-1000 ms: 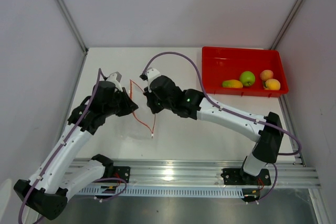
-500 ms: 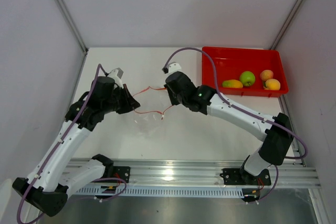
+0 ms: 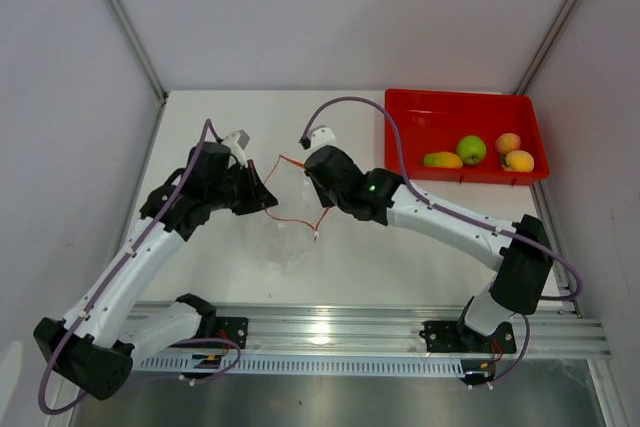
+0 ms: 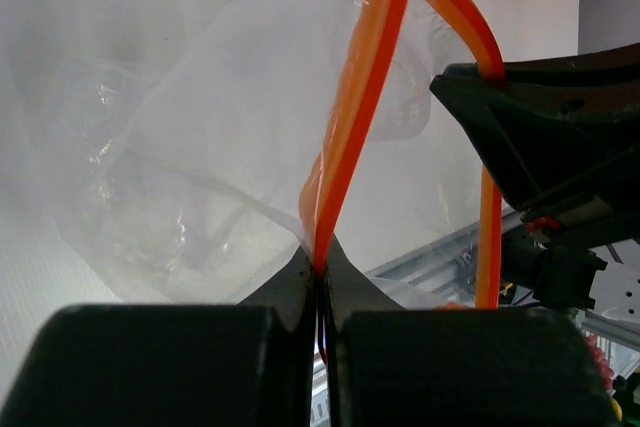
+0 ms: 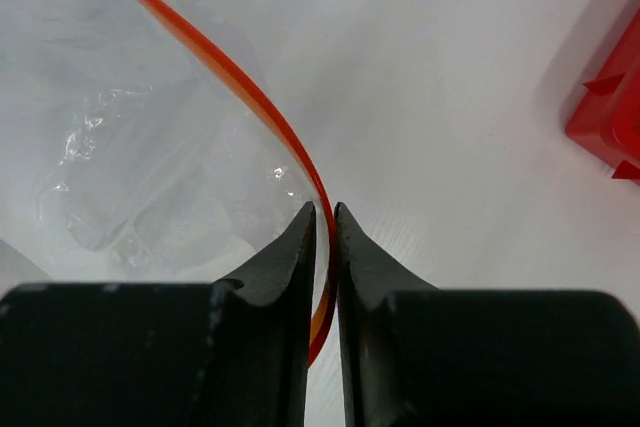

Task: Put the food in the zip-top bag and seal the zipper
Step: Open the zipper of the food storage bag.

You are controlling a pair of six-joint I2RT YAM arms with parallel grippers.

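Note:
The clear zip-top bag [image 3: 285, 237] hangs between my two grippers over the white table, its orange-red zipper [image 3: 300, 223] spread open in a loop. My left gripper [image 3: 268, 197] is shut on one zipper strip [image 4: 350, 117]; the bag film [image 4: 200, 147] billows beyond it. My right gripper [image 3: 322, 199] is slightly open around the other strip [image 5: 255, 97], with the bag [image 5: 130, 167] below left. The green apple [image 3: 471, 149], the mango [image 3: 442, 159] and two orange peach-like fruits [image 3: 508, 143] [image 3: 519, 160] lie in the red tray [image 3: 455, 112].
The red tray stands at the back right corner; its edge shows in the right wrist view [image 5: 610, 117]. Grey walls close in on both sides. An aluminium rail [image 3: 330, 332] runs along the table's near edge.
The left gripper stayed shut on its zipper strip; the right gripper began to open. The right gripper swung right, away from the left, then came back slightly; the bag mouth went from a narrow loop to a wider one.

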